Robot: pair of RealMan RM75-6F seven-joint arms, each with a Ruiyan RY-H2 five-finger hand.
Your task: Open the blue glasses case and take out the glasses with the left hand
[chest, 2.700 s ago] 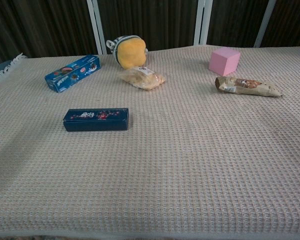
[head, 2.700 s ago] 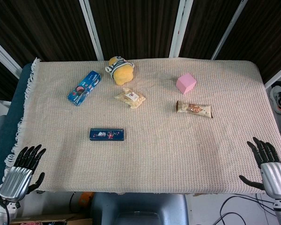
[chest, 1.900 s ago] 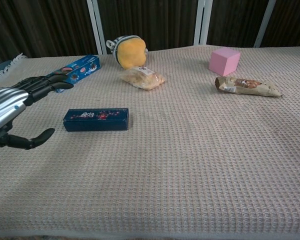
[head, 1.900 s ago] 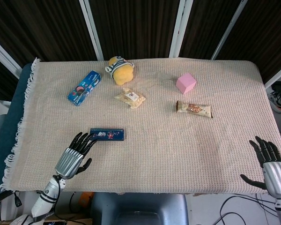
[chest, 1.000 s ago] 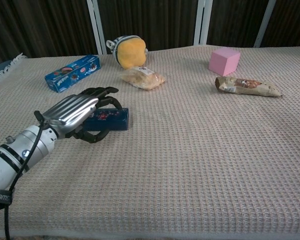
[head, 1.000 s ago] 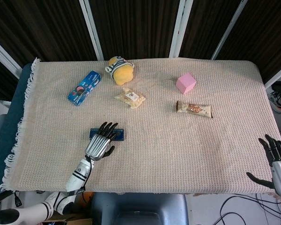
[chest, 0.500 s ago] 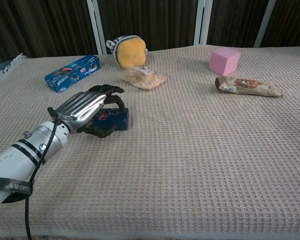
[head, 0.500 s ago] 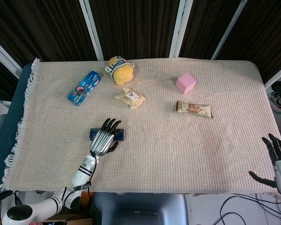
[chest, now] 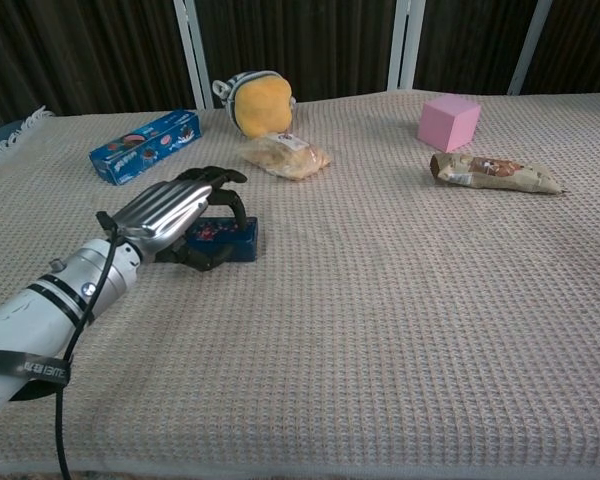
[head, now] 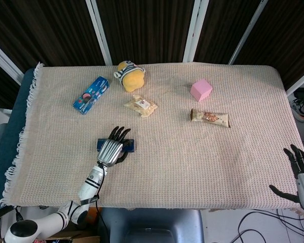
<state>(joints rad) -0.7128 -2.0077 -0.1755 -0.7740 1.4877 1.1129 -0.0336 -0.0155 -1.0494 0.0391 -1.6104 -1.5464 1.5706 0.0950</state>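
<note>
We see the left hand (chest: 175, 215) lying over the blue glasses case (chest: 228, 238), fingers curved across its top and thumb at the near side, though we cannot tell if it truly grips; the lid looks closed. Relative to the case: cookie box (head: 91, 94) behind-left, yellow plush (head: 129, 75) and snack bag (head: 140, 106) behind, pink cube (head: 201, 89) and wrapped bar (head: 210, 118) far right-behind. The right hand (head: 303, 177) sits well right of the case at the table edge, fingers spread, holding nothing.

tablecloth (chest: 400, 330): rough woven cloth | left hand (chest: 175, 215): glossy metal
</note>
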